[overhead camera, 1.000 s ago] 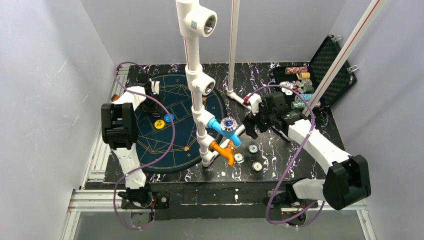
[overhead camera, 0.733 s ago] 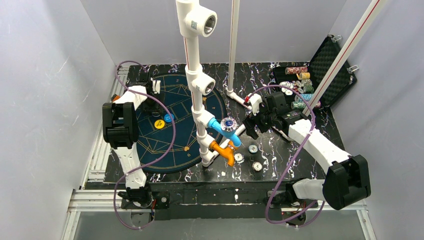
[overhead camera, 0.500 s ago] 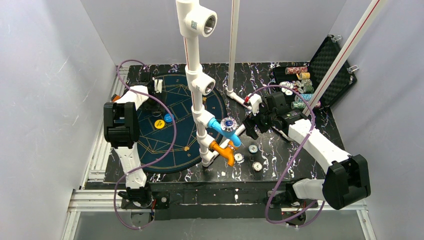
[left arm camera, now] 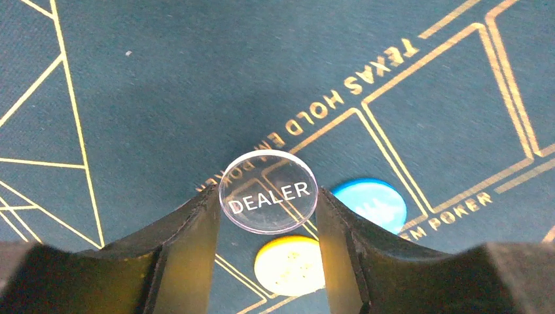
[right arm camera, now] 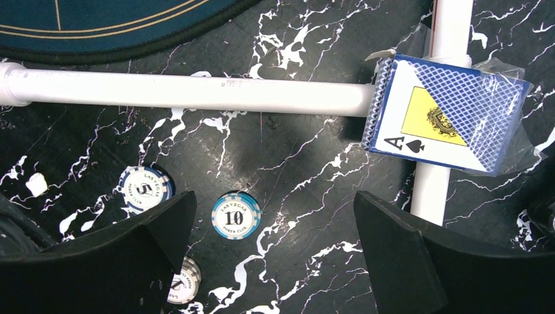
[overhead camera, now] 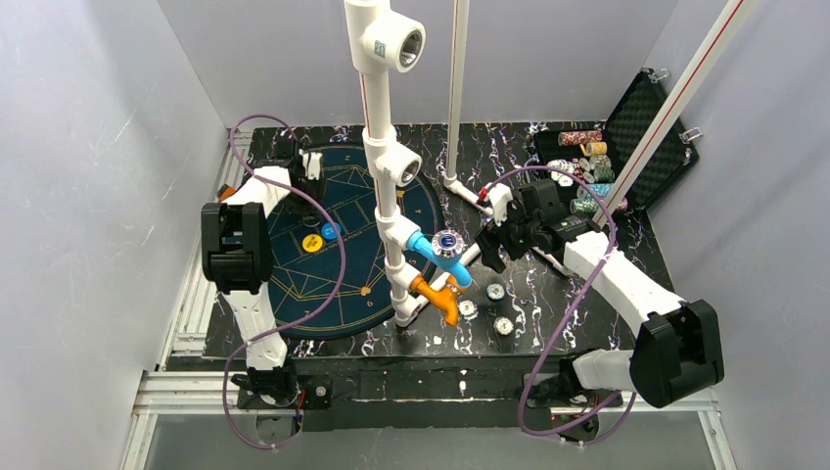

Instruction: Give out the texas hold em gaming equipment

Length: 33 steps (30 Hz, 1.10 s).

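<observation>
My left gripper (left arm camera: 268, 196) is shut on a clear round DEALER button (left arm camera: 269, 186), pinched at its edges above the dark blue Texas hold'em mat (left arm camera: 163, 85). Under it on the mat lie a yellow chip (left arm camera: 289, 265) and a blue chip (left arm camera: 370, 203). From above, the left gripper (overhead camera: 310, 164) sits at the mat's far left. My right gripper (right arm camera: 273, 199) hangs open over the marble table, holding nothing. Below it lie a "10" chip (right arm camera: 236, 215), a "5" chip (right arm camera: 145, 189) and a third chip (right arm camera: 183, 280). A wrapped deck of blue-backed cards (right arm camera: 451, 114) leans on a white pipe.
A white PVC pipe frame (overhead camera: 390, 196) with blue and orange fittings rises from the table centre, its base pipes (right arm camera: 190, 91) running beside the right gripper. An open black case (overhead camera: 636, 147) with several chip stacks (overhead camera: 585, 162) stands at the far right.
The left gripper has closed in on the dealer button and drifted toward the mat's far edge. The right arm has not moved.
</observation>
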### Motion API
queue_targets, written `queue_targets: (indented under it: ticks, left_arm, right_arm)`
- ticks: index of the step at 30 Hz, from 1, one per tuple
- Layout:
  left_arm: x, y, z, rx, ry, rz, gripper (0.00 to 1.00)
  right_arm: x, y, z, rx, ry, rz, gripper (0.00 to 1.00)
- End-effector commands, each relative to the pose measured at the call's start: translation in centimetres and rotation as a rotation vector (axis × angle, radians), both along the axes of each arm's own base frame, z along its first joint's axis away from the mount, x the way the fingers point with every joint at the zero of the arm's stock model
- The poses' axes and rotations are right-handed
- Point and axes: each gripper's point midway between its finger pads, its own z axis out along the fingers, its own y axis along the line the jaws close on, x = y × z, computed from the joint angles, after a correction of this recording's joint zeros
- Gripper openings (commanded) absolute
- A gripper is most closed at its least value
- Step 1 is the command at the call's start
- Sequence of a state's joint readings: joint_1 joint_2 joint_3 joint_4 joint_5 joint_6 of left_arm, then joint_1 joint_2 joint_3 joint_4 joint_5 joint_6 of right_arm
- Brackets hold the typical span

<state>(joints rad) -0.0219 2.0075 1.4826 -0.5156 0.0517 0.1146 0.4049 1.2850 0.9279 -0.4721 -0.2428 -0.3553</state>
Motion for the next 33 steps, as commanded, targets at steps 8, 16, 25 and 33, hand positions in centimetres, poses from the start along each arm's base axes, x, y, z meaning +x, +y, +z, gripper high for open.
queue_targets:
  ticks: [8, 16, 25, 33]
  left_arm:
    - [-4.5, -11.4, 8.4, -0.239, -0.045, -0.258, 0.29]
    - [-7.6, -18.6, 5.5, -0.291, 0.052, -0.402, 0.29]
    - [-9.6, -21.0, 2.6, -0.249, 0.110, -0.482, 0.30]
    - [-10.7, -21.0, 0.6, -0.188, 0.132, -0.511, 0.34]
  right_arm:
    - [1.2, 0.1, 2.1, 0.038, -0.030, 0.007, 1.00]
    - [1.5, -0.4, 2.2, 0.055, -0.008, -0.010, 1.00]
    - [1.4, -0.9, 2.2, 0.059, -0.006, -0.023, 1.00]
    - [1.5, -0.9, 2.2, 0.069, 0.002, -0.025, 1.00]
